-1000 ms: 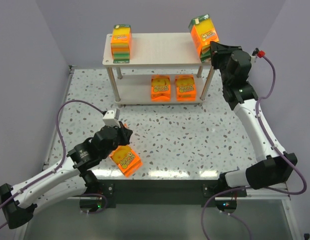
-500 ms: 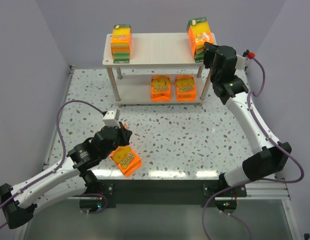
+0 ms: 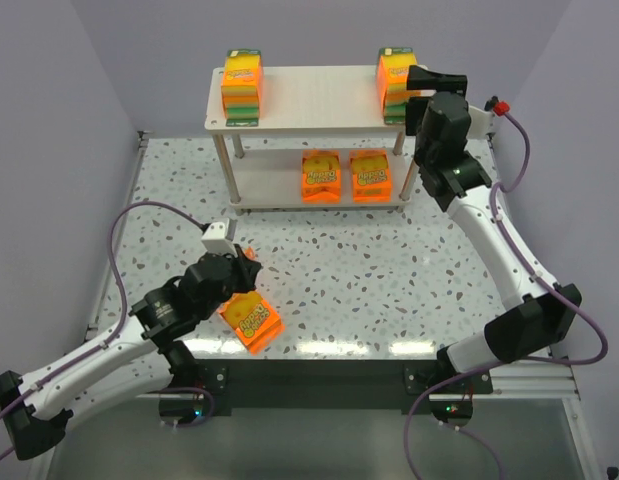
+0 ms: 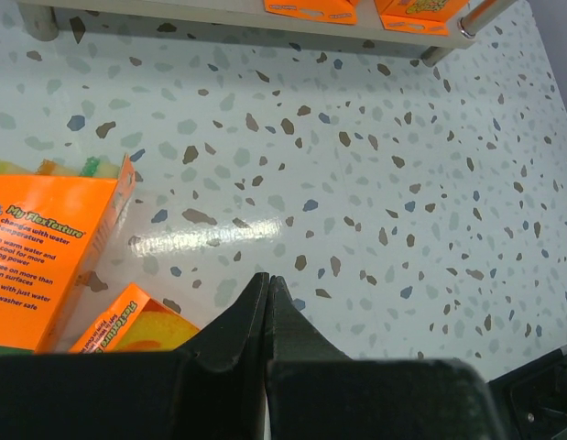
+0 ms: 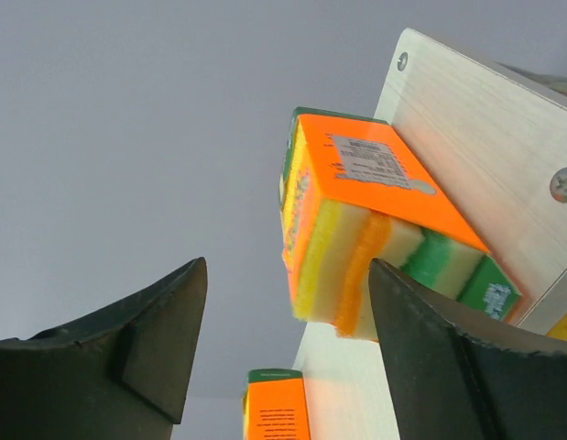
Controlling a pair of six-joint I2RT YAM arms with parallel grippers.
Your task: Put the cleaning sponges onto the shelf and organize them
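The shelf (image 3: pixel 309 100) stands at the far side of the speckled table (image 3: pixel 389 270). On its top board the right-end sponge pack (image 3: pixel 393 84) stands upright at the very edge, and the left-end pack (image 3: pixel 242 85) stands upright at the other end, well apart from it. On the lower board a third pack (image 3: pixel 321 177) and a fourth pack (image 3: pixel 370 175) sit side by side, toward the right.

The right hand (image 3: pixel 415 88) is raised beside the right-end sponge pack, with its fingers spread wide. In the right wrist view the pack shows in the gap between them, resting on the board. It is clear of one finger; whether the other touches it I cannot tell.

The left hand (image 3: pixel 242 263) is low over the near left part of the table. Its fingers (image 4: pixel 251 312) are pressed together with nothing between them. From above, a near pack (image 3: pixel 251 320) lies flat just beside it, close to the table's near edge. The left wrist view shows two packs lying close together left of the fingers: a flat pack (image 4: pixel 45 257) with its printed face up, and a corner pack (image 4: pixel 127 330) at the bottom of the view.
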